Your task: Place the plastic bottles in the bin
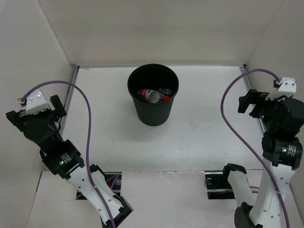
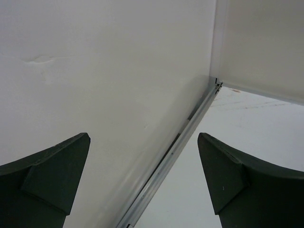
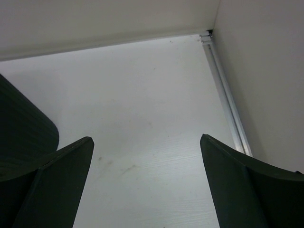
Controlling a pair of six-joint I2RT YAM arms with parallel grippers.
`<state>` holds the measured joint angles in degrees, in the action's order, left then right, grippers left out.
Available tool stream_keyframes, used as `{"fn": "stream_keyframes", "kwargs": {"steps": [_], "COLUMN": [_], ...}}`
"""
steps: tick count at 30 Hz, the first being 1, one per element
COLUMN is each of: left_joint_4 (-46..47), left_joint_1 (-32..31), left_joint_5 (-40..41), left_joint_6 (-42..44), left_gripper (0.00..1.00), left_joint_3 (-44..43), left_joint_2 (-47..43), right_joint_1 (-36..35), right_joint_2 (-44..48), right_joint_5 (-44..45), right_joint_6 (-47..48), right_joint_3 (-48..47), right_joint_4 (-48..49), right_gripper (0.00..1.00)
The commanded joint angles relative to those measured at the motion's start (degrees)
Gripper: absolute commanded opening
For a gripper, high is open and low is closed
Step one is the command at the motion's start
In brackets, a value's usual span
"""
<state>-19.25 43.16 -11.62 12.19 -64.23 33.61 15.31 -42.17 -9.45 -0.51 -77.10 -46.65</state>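
Note:
The round black bin (image 1: 153,116) stands upright at the back middle of the table. Plastic bottles lie inside it: a red-labelled one (image 1: 144,93), a clear one with a pale cap (image 1: 153,96), and a blue-tinted one (image 1: 166,90) partly hidden by the rim. My left gripper (image 1: 58,108) is open and empty at the far left, by the side wall; it also shows in the left wrist view (image 2: 144,142). My right gripper (image 1: 248,101) is open and empty at the far right, above the table; it also shows in the right wrist view (image 3: 147,142). The bin's dark ribbed wall (image 3: 23,133) shows at the left edge of the right wrist view.
White walls enclose the table on the left, back and right. A metal rail (image 2: 180,142) runs along the left wall's foot, and another rail (image 3: 227,99) along the right wall. Purple cables (image 1: 85,102) loop over both arms.

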Motion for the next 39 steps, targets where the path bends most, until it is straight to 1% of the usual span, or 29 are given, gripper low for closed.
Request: {"fn": "stream_keyframes", "kwargs": {"steps": [1, 3, 4, 6, 8, 12, 17, 19, 22, 26, 30, 35, 39], "left_joint_4": [0.00, -0.09, -0.09, 0.17, 0.87, 2.98, 4.13, 3.86, 4.30, 4.83, 5.45, 5.27, 3.96], "left_joint_1": [0.57, 0.48, 0.40, -0.30, -1.53, -3.03, -4.34, -5.84, -7.51, -8.13, -7.60, -8.13, -8.48], "left_joint_5": [-3.06, -3.67, -4.29, -5.87, -7.27, -9.20, -11.76, -12.64, -14.57, -17.20, -18.18, -18.18, -18.97], "left_joint_6": [-2.17, -2.17, -2.25, -2.60, -4.44, -9.45, -9.90, -9.81, -10.34, -14.81, -16.58, -17.02, -19.30], "left_gripper": [1.00, 1.00, 1.00, 1.00, 1.00, 1.00, 1.00, 1.00, 1.00, 1.00, 1.00, 1.00, 1.00], "left_joint_3": [-2.22, -2.66, -2.66, -1.87, -0.21, 4.71, 8.76, 10.17, 11.93, 12.72, 14.83, 16.23, 16.94], "left_joint_2": [-0.47, -0.30, -0.21, -0.03, -0.12, -1.52, -3.19, -4.42, -6.88, -8.11, -8.99, -10.92, -11.98], "right_joint_1": [-0.59, 2.38, 3.53, 4.24, 4.68, 9.33, 11.28, 11.80, 14.26, 17.42, 20.85, 22.00, 22.79], "right_joint_2": [4.72, 6.13, 6.83, 8.33, 10.26, 17.36, 23.88, 24.94, 25.65, 25.74, 25.21, 24.68, 25.03], "right_joint_5": [-4.85, -9.69, -10.75, -11.29, -11.46, -13.92, -14.10, -13.93, -15.41, -22.08, -28.59, -31.76, -34.14], "right_joint_6": [-2.64, -3.79, -3.97, -4.14, -3.54, -4.85, -5.20, -5.63, -9.14, -15.73, -23.21, -27.25, -29.72], "right_joint_3": [2.83, 3.97, 4.67, 6.08, 8.01, 11.70, 14.87, 15.92, 15.49, 14.26, 15.31, 17.24, 19.62], "right_joint_4": [7.62, 9.03, 9.65, 9.39, 6.77, 3.60, 1.66, 1.30, 0.78, 1.47, 4.02, 7.80, 8.25], "right_gripper": [1.00, 1.00, 1.00, 1.00, 1.00, 1.00, 1.00, 1.00, 1.00, 1.00, 1.00, 1.00, 1.00]}}
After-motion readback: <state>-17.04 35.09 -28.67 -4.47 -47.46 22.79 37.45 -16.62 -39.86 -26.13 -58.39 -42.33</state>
